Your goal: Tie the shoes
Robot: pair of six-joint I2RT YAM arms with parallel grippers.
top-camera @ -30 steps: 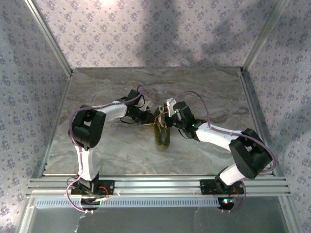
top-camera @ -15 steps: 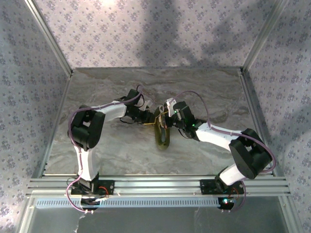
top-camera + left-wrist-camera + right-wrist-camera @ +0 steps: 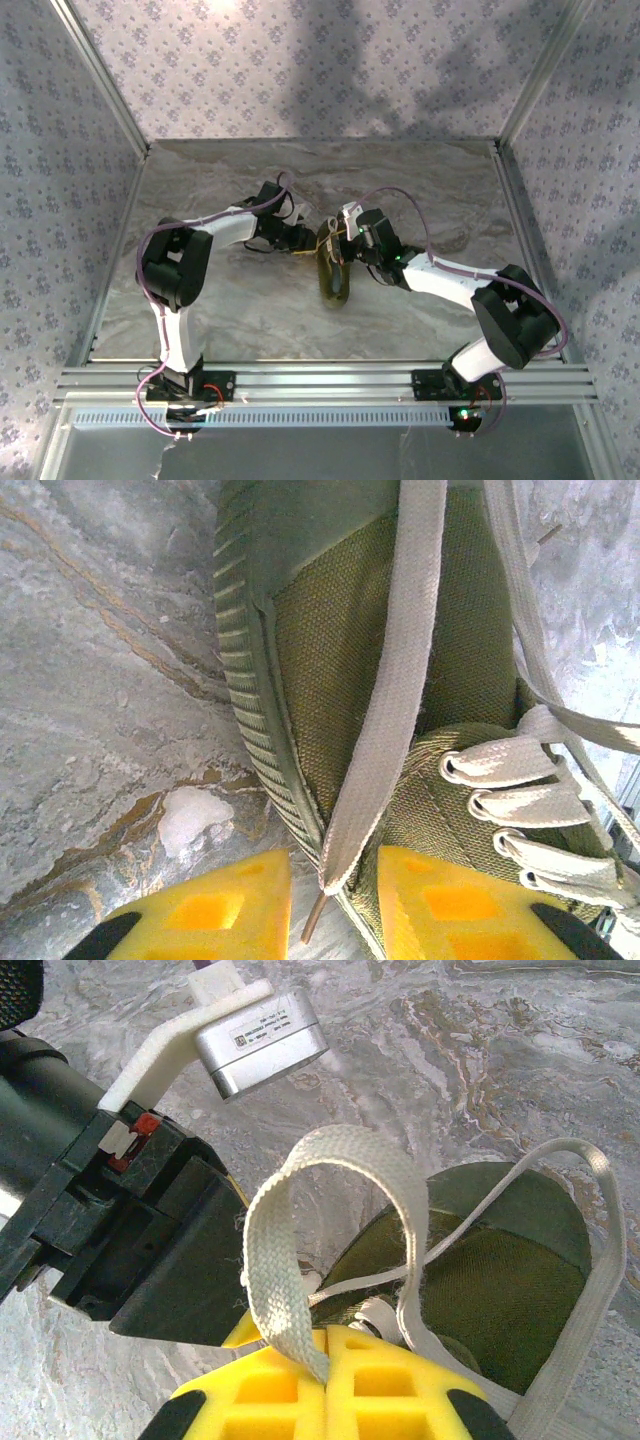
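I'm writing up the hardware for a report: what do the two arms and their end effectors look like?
Both the left arm and right arm have white link shells between bulky black joints, with thin purple cables looping alongside. The left end effector and right end effector have blocky yellow fingers with recessed square pockets and black outer patches.

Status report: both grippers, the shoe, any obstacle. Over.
Right gripper shut on lace loop. Left gripper open, lace end between its fingers. Shoe untied, on table. Left arm crowds the loop.
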